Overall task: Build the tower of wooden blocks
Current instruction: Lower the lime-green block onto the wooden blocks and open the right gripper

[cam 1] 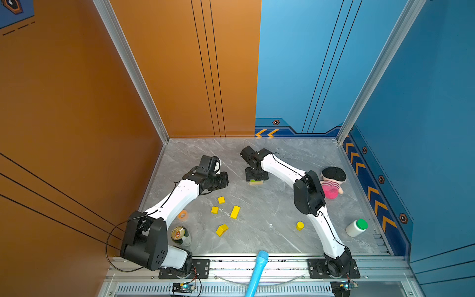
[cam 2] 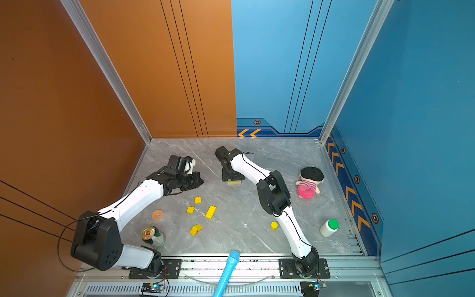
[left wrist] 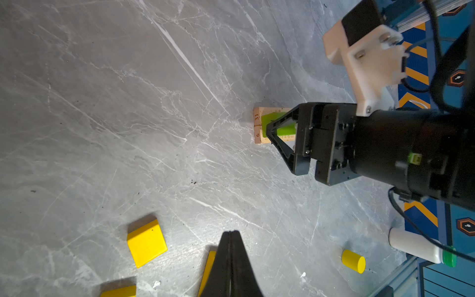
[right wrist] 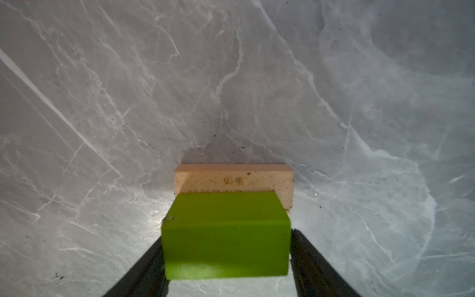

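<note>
The tower [cam 1: 255, 182] stands near the middle of both top views, in the far half of the grey marble table [cam 1: 257, 239]. It has two layers. Two tan planks [left wrist: 257, 124] lie side by side and touching, with the printed numbers 31 and 6 on their ends. A green bar [right wrist: 226, 234] lies flat across them.

The right gripper [cam 1: 256, 178] points down over this stack. In the right wrist view its black fingers [right wrist: 146, 270] flank the green bar, one at each end and right against it. Whether they press on the bar or stand just clear cannot be told.

The left gripper [left wrist: 230, 246] is at the lower centre of the left wrist view. Its jaws are together and hold nothing. In the top views it sits left of the tower and apart from it.

The loose yellow blocks lie in the lower middle of the top views. They are two yellow cubes [cam 1: 221, 200] [cam 1: 214, 210], a yellow bar [cam 1: 235, 212] just to their right and a yellow roof-shaped piece [cam 1: 221, 230] below them. A yellow cylinder [cam 1: 300, 225] stands well apart to the right, beside the right arm.

A drink can [cam 1: 177, 233] and an orange tape roll [cam 1: 182, 215] are at the lower left of the table. A white bottle with green cap [cam 1: 356, 227] lies at the lower right. A plush doll [cam 1: 332, 182] sits at the right edge.
</note>
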You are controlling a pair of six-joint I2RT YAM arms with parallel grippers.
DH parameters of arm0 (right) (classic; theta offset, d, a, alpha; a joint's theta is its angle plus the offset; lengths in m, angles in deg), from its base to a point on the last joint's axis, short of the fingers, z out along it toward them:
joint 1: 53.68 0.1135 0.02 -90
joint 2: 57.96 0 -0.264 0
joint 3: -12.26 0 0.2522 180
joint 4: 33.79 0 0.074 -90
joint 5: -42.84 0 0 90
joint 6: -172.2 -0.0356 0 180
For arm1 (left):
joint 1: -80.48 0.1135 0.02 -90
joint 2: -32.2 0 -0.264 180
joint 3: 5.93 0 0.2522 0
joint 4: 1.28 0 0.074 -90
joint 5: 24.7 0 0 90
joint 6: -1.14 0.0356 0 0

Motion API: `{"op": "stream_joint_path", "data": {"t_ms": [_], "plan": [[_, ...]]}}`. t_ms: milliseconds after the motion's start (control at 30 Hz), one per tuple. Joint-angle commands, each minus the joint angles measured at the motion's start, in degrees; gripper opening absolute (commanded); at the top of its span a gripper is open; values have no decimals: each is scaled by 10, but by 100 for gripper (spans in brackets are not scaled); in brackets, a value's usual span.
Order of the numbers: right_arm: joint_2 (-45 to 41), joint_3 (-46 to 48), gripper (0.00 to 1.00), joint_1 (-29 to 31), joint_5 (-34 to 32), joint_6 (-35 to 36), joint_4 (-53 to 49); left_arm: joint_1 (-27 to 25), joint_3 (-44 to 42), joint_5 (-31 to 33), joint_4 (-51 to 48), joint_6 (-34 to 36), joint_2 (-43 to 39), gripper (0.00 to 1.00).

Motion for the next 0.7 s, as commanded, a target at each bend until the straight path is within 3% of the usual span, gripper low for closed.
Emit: {"op": "stream_joint_path", "data": {"t_ms": [0,667], "plan": [[12,-7,73,2,-17,-8,-27,6,-5,-7,-2,9,-11,6],[3,-9,78,-2,-21,-8,-27,8,-5,-8,-2,9,-11,6]]}}
